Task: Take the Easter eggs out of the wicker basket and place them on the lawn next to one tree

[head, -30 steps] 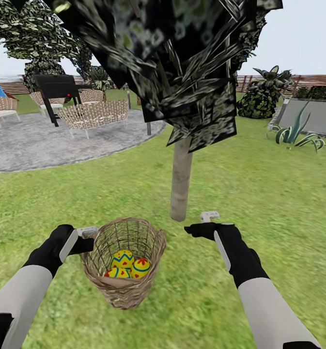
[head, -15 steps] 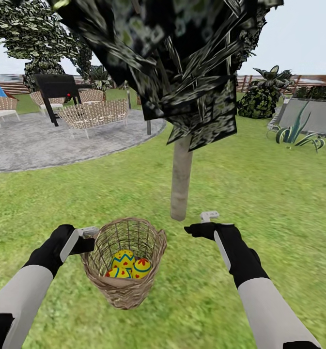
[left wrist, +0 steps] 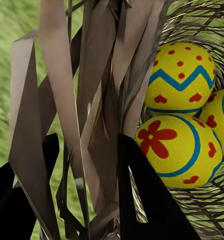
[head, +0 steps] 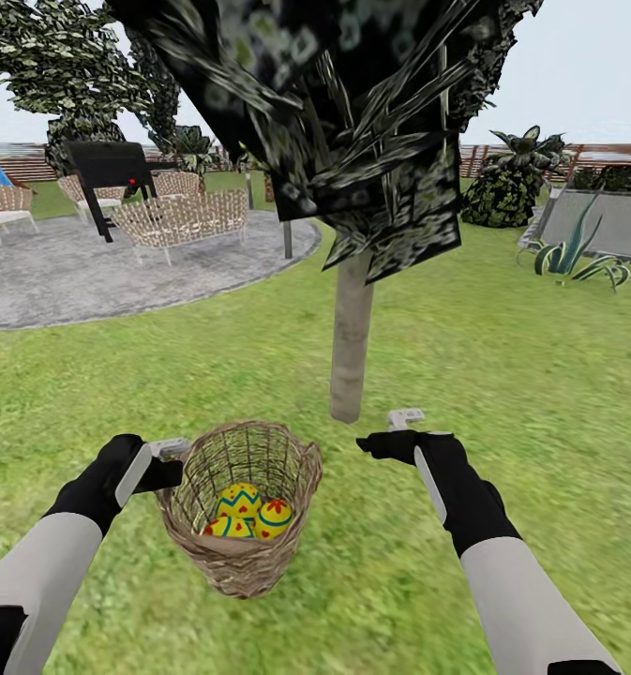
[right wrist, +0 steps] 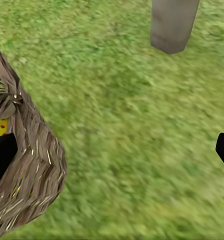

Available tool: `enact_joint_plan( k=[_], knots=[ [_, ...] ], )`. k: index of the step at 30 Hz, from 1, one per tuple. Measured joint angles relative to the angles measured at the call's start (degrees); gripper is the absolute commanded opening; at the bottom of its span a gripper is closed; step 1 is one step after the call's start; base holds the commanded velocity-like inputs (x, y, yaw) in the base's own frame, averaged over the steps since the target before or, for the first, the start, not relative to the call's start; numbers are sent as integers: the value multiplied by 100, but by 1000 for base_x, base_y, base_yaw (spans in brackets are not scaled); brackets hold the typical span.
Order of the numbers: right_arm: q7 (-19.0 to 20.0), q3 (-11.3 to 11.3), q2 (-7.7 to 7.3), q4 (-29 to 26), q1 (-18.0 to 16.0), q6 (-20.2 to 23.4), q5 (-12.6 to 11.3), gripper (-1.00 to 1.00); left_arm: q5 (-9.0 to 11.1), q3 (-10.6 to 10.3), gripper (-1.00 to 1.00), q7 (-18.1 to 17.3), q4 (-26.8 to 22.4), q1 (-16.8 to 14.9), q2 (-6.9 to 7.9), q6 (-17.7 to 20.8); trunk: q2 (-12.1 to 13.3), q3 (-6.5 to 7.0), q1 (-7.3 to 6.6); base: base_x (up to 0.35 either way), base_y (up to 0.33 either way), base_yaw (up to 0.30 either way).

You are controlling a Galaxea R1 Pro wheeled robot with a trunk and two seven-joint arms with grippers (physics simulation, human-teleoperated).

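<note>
The wicker basket (head: 240, 525) is at my left gripper (head: 172, 451), whose fingers straddle its rim wall and are shut on it; the left wrist view shows the woven wall between the dark fingers (left wrist: 151, 200). Three Easter eggs (head: 238, 502) (head: 275, 517) (head: 223, 528), yellow with blue bands and red marks, lie inside, close up as eggs (left wrist: 179, 77) (left wrist: 174, 150) (left wrist: 219, 115). My right gripper (head: 390, 433) hovers open to the basket's right, over the lawn (head: 540, 403). The tree (head: 351, 342) has its grey-beige trunk just beyond the basket, also trunk (right wrist: 172, 22).
The tree's dark canopy (head: 353, 122) hangs low ahead. A grey round patio (head: 90, 272) with woven chairs (head: 179, 220) and a black grill (head: 109, 169) lies far left. Spiky plants (head: 573, 258), a bush (head: 503, 192) and a fence (head: 615, 155) stand far right. Grass stretches to the right.
The whole view has shifted slightly, so the trunk and canopy sit a little differently. Both arms and the basket keep their places in the picture.
</note>
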Motion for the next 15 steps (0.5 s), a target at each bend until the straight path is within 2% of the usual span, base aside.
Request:
enact_joint_plan(
  k=[15],
  knots=[
    [5,0,0,-64,0,-18,0,100,4,9,-100,-1,19,0,1,-1,-602,-269,330,0,0,0]
  ],
)
